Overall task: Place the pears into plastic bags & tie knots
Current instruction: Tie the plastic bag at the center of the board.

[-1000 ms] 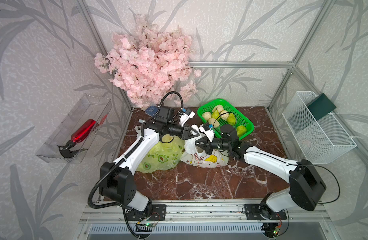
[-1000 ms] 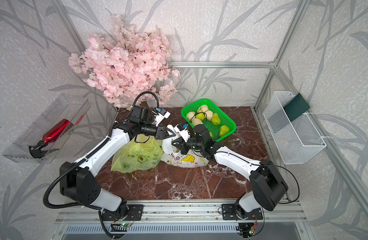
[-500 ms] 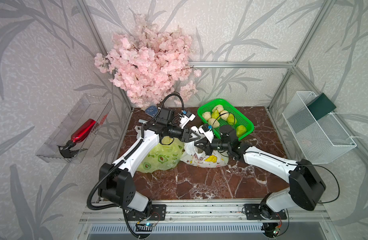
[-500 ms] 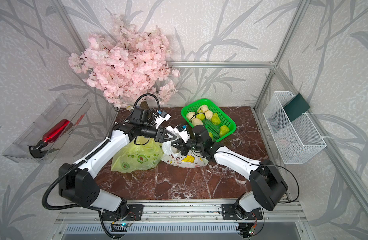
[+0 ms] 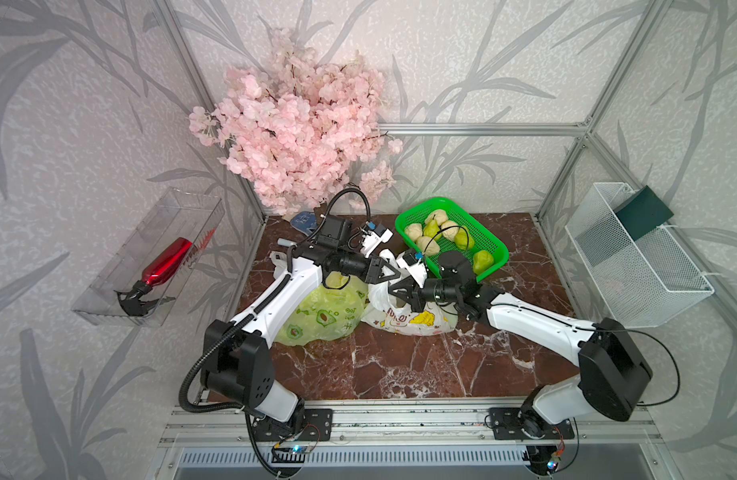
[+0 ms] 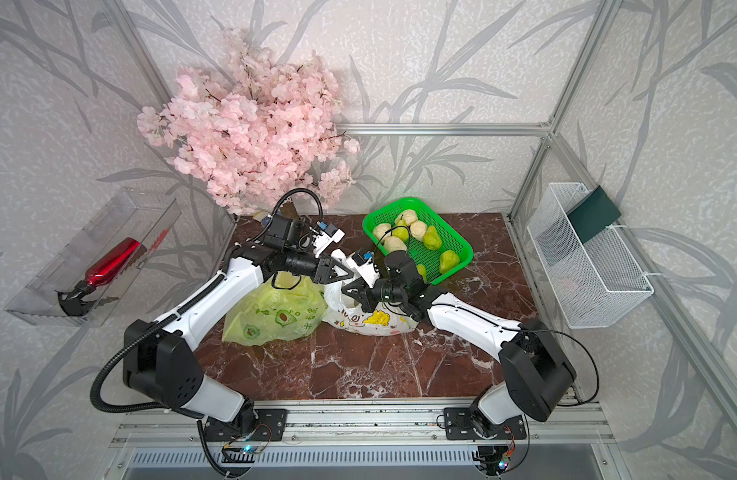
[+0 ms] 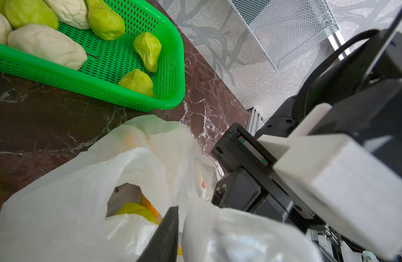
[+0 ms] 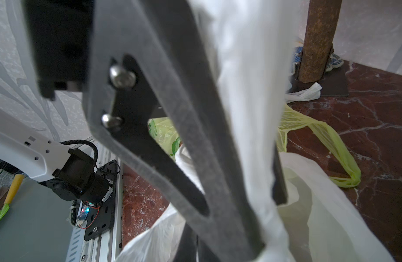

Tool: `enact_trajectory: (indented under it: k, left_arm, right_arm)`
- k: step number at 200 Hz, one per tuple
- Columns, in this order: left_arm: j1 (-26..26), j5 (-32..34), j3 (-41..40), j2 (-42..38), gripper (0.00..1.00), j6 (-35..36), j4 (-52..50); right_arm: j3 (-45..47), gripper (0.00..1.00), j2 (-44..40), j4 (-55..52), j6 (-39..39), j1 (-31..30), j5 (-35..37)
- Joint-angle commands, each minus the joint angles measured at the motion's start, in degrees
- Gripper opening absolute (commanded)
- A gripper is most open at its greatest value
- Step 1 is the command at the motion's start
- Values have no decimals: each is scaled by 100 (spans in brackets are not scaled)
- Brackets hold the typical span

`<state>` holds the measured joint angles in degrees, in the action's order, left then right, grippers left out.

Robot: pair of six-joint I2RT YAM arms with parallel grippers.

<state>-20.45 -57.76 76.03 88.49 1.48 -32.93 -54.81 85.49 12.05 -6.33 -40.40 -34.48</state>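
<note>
Right gripper (image 5: pixel 391 291): clamped on a handle strip of the white bag (image 5: pixel 404 323) (my wrist view shows the plastic pinched).
Left gripper (image 5: pixel 396 274): at that bag's top; gripping or not, I cannot tell.
Pears (image 5: pixel 482 260): in the green basket (image 5: pixel 501 254), just beyond the white bag.
Yellow-green bag (image 5: pixel 321 316): touching the white bag, under my left arm.

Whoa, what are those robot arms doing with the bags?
Two robot arms meet over the white bag. The right tool is shut on a strip of its handle, and the left tool is right at the bag's top. A yellow-green bag lies beside it. More pears wait in the green basket.
</note>
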Motion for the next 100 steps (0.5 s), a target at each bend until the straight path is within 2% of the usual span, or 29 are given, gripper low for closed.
enact_trajectory:
  k: [1, 20, 40, 45, 68, 87, 100]
  left_arm:
    - [-54, 97, 227, 46, 26, 216, -142]
    - [-101, 161, 206, 38, 20, 277, -125]
    - [-152, 207, 173, -14, 0, 415, -74]
    - [-148, 252, 169, -52, 0, 487, -57]
    - [-120, 436, 26, -370, 0, 632, 339]
    - [-107, 296, -236, -668, 0, 620, 871]
    - [-116, 207, -345, -720, 0, 552, 1104]
  right_arm:
    - [-141, 0, 63, -54, 106, -37, 49]
    - [-183, 0, 73, -81, 109, -34, 61]
    - [-231, 0, 36, -106, 13, -22, -47]
    - [-239, 0, 0, -102, -87, 11, -193]
    - [-118, 20, -409, 2, -789, 455, -1203]
    - [-108, 29, -859, -449, -733, 849, -1445]
    - [-182, 32, -1007, -846, -462, 1016, -1262]
